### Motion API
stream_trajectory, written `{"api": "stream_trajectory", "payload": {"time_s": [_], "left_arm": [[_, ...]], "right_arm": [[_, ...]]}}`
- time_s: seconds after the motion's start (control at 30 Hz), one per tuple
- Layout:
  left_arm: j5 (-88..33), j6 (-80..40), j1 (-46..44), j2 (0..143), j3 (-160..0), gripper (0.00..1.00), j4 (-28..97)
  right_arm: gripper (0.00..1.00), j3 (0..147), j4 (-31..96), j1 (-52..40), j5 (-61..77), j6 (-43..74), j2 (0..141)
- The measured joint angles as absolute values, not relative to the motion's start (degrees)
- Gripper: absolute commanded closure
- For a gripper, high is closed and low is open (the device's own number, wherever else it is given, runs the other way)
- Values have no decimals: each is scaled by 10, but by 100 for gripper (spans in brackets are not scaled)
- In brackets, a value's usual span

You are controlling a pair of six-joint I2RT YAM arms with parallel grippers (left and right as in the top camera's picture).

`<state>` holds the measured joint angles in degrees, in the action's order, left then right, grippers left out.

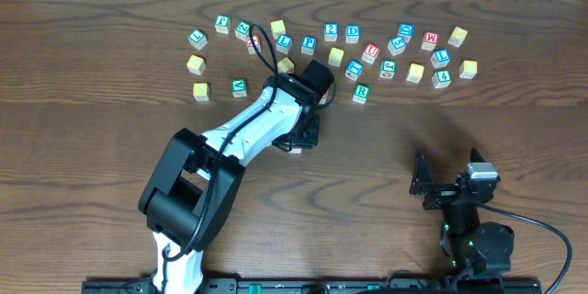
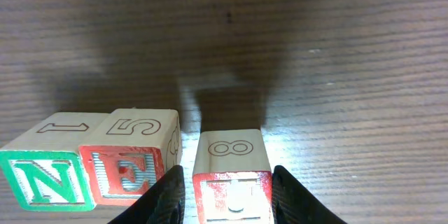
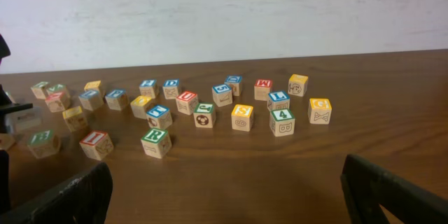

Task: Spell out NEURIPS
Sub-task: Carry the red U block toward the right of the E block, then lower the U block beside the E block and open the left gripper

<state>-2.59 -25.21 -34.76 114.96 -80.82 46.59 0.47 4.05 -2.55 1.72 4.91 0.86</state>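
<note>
Placement of third letter: N cube (image 2: 45, 182) and E cube (image 2: 126, 175) touch, just left of left claw (image 2: 227, 171); red U cube (image 2: 231, 148) sits between its slightly parted jaws, apparently ungripped. Next: lift clear, fetch R cube (image 3: 155, 142), a little to the right.

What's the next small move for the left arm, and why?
Probably open the left gripper wider and lift straight up: the red-framed cube between its fingers rests on the table beside the E cube and N cube; sideways motion could disturb them.

N cube (image 2: 45, 182) green-framed; E cube (image 2: 126, 175), 8 cube (image 2: 231, 194) red-framed; table (image 2: 294, 42) dark woodgrain.
</note>
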Motion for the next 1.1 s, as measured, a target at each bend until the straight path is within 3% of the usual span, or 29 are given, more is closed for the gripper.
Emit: {"api": "stream_trajectory", "payload": {"time_s": [0.67,1.1], "left_arm": [[1,-242,-348,1150,-814,62,454],[2,-178,-335,1127,-940,61,491]], "right_arm": [[1,5,41,-25,17,49,9],[1,5,41,-25,17,49,9]]}}
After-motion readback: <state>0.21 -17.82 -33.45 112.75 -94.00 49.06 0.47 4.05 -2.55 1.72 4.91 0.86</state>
